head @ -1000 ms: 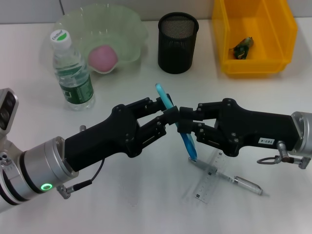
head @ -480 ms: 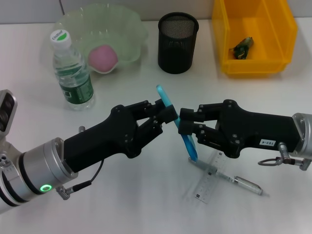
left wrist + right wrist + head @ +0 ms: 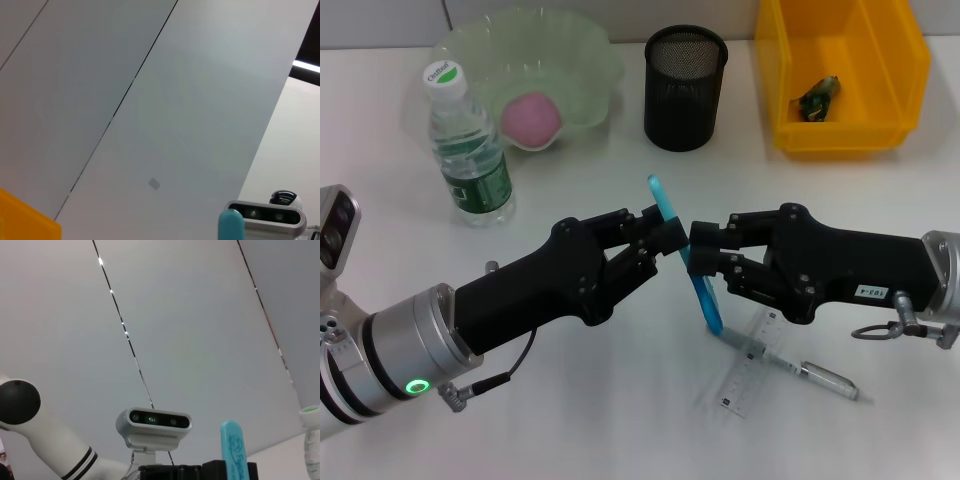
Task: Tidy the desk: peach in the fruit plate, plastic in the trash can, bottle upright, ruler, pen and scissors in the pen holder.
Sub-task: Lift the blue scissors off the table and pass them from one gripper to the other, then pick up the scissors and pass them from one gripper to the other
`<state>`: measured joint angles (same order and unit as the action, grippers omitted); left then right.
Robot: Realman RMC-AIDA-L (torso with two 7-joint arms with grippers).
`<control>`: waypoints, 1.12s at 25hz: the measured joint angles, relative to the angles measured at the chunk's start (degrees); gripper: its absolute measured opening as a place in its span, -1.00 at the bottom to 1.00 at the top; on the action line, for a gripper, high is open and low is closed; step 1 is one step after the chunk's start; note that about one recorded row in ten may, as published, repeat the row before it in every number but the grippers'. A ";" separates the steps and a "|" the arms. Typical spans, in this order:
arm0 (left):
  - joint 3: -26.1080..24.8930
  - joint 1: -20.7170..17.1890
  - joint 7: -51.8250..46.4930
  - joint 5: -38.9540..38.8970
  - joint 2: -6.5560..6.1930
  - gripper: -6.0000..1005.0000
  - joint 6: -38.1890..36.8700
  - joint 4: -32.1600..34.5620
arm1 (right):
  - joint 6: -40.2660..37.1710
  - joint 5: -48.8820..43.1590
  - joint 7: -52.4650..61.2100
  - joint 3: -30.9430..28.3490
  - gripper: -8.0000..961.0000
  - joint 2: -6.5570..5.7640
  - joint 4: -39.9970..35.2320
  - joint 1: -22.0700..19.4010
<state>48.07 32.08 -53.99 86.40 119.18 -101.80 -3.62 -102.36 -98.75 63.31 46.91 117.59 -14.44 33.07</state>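
In the head view, the left gripper [image 3: 665, 240] and right gripper [image 3: 705, 258] meet above the white tabletop [image 3: 570, 400], both jaws closed on the light blue plastic scissors [image 3: 688, 262] (held tilted). The black mesh pen holder [image 3: 685, 88] stands behind. In the right wrist view, the blue tip [image 3: 233, 447] points upward.

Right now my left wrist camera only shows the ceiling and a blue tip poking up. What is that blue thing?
Observer: It's the scissors, tilted nearly upright and clamped by the right gripper.
Operator: Where's my left gripper?
Observer: The left gripper is right beside the scissors, facing the right one.
Operator: Where's the pen holder?
Observer: The pen holder stands on the desk behind both grippers.
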 joint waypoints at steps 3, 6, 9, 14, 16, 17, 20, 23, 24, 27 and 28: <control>-0.02 0.00 -0.01 0.01 0.00 -0.56 0.06 0.00 | -0.27 0.02 0.54 0.00 -0.54 -0.04 -0.16 -0.02; 0.00 0.00 -0.03 0.00 -0.01 -0.56 0.11 0.01 | -0.34 -0.15 0.89 0.04 -0.54 -0.24 -0.47 -0.03; -0.10 0.00 -0.09 -0.09 -0.01 -0.56 0.12 0.02 | -0.35 -0.56 1.03 0.04 -0.44 -0.29 -0.85 -0.11; -0.15 0.00 -0.18 -0.35 -0.01 -0.56 0.14 0.02 | -0.35 -0.66 1.07 -0.23 -0.12 -0.46 -1.21 -0.40; -0.15 0.00 -0.18 -0.35 -0.01 -0.56 0.14 0.02 | -0.62 -0.66 1.07 -0.42 0.06 -0.55 -1.56 -0.65; -0.18 0.00 -0.21 -0.43 -0.01 -0.56 0.13 -0.01 | -0.99 -0.66 1.07 -0.46 0.14 -0.59 -1.79 -0.93; -0.70 -0.08 -0.28 -0.58 -0.01 -0.56 0.14 -0.05 | -2.32 -0.50 0.24 -0.55 0.25 -0.62 -3.56 -2.52; -1.62 -0.40 -0.51 -0.62 -0.01 -0.56 0.27 -0.24 | -3.96 -0.20 -2.63 -0.80 0.35 -0.20 -5.78 -5.16; -1.62 -0.40 -0.51 -0.62 -0.01 -0.56 0.27 -0.24 | -4.50 -0.15 -3.69 -0.99 0.35 -0.07 -6.04 -5.86; -2.07 -0.42 -0.95 -0.62 -0.01 -0.56 0.49 -0.42 | -5.99 -0.07 -8.02 -1.84 0.35 0.09 -5.96 -7.96; -2.07 -0.42 -0.95 -0.62 -0.01 -0.56 0.49 -0.42 | -6.64 -0.05 -10.91 -2.68 0.35 0.31 -5.64 -9.34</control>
<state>46.00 31.66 -54.94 85.78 119.18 -101.31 -4.04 -109.00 -98.81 52.40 44.23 117.90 -20.08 23.73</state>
